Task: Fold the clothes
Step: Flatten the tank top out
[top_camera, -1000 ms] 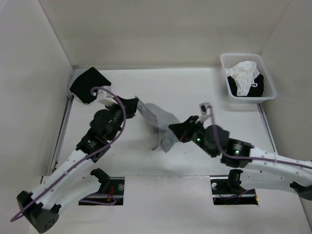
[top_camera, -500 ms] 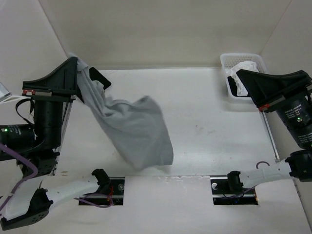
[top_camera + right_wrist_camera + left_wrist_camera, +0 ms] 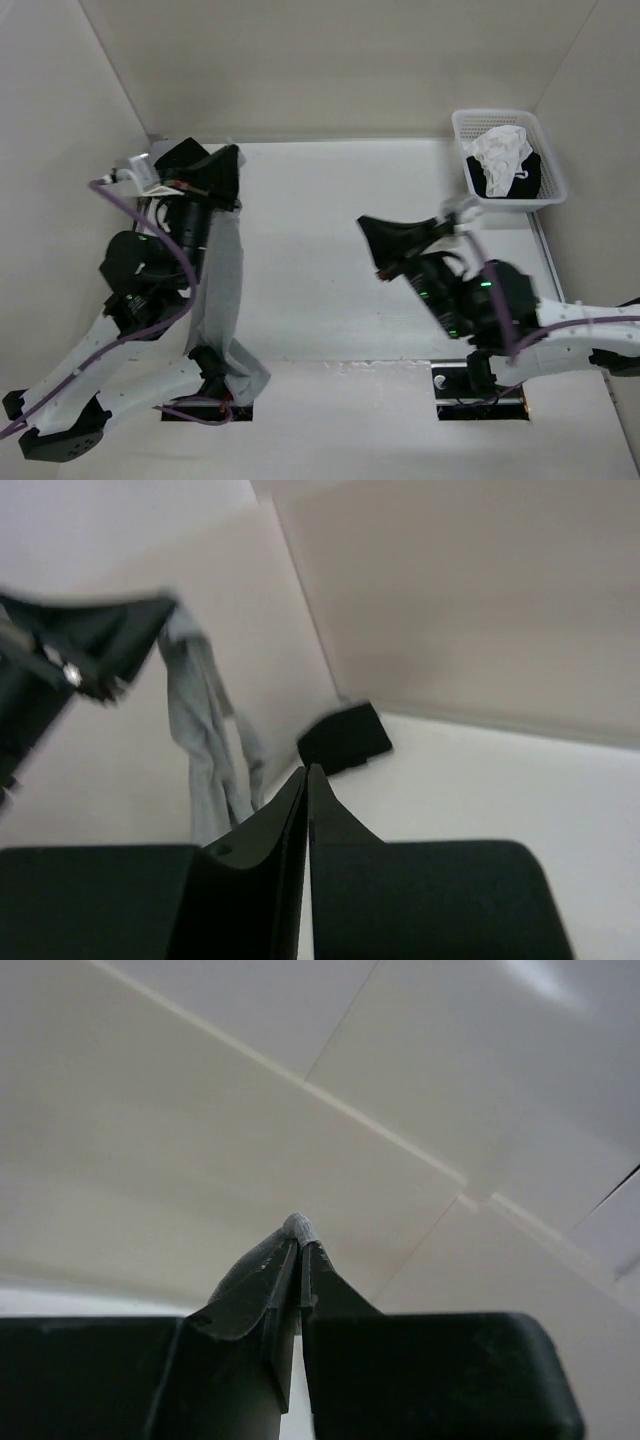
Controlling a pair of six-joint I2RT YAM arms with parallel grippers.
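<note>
The clothes point(image 3: 222, 290) are one light grey tank top, hanging in a long narrow bunch over the table's left side, with the lower end near the front edge. My left gripper point(image 3: 225, 175) is raised high and shut on the top's upper edge. In the left wrist view a nub of grey knit point(image 3: 298, 1226) pokes out past the closed left gripper point(image 3: 300, 1246). My right gripper point(image 3: 372, 228) hovers over the table's middle, well apart from the top. Its jaws are shut with nothing between them point(image 3: 306, 772), and this view shows the hanging top point(image 3: 205, 750) to its left.
A white basket point(image 3: 460, 125) with white and black garments point(image 3: 500, 150) stands at the back right. A black cloth square point(image 3: 345, 738) lies at the back left corner. White walls close in the table on three sides.
The left gripper lifted the top off the table and it now hangs narrower and lower. The right gripper rose higher over the table's middle.
</note>
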